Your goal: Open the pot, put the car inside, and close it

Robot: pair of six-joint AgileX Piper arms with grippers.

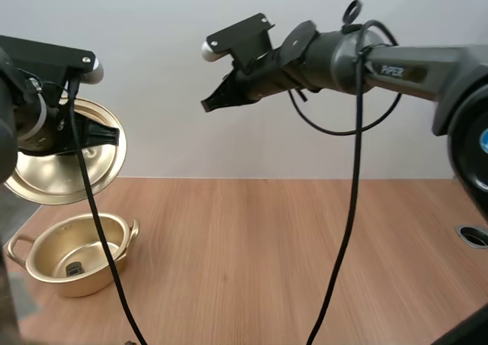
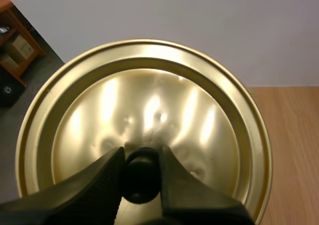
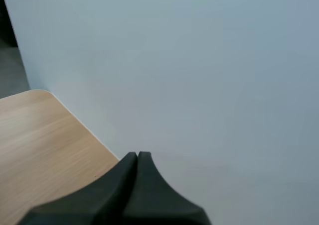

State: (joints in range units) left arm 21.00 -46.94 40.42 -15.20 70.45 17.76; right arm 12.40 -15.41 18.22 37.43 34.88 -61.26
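Wooden table [image 1: 290, 246]: pot [image 1: 53, 282] open, car [image 1: 74, 269] lying inside.
Above the pot my left gripper [image 2: 141, 160] pinches the tilted lid [image 2: 149, 100] by its knob [image 2: 141, 181]; beyond the pot my right gripper [image 3: 137, 158] is pressed together, empty. Lowered crooked, the lid could catch the pot's rim.

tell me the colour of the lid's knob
Black. The round knob on the shiny gold metal lid shows best in the left wrist view.
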